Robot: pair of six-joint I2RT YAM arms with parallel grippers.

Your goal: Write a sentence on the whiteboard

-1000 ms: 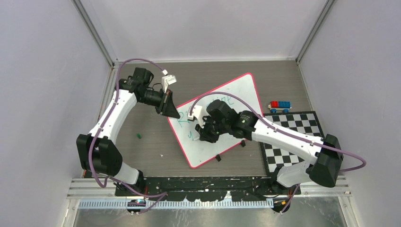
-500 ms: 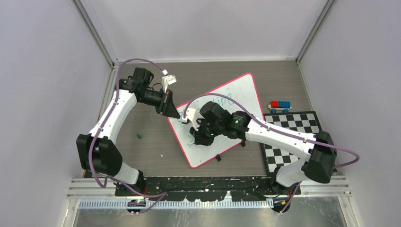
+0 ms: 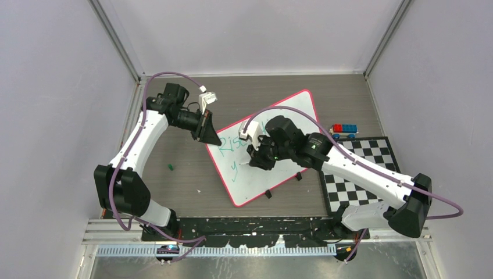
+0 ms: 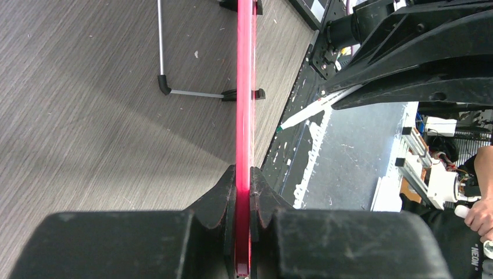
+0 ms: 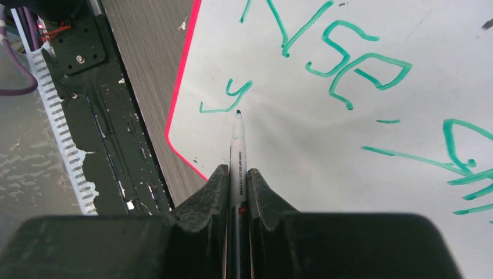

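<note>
R gripper (image 5: 238, 170) w/ marker (image 5: 238, 139), now upward

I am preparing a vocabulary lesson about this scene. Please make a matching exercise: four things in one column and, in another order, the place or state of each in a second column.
Column one
A. left gripper
B. right gripper
C. marker tip
D. toy truck

Column two
1. just beyond the far edge of the checkerboard mat
2. shut on the marker
3. at the green letter y
4. shut on the pink rim of the whiteboard

Pairs: A-4, B-2, C-3, D-1
</note>
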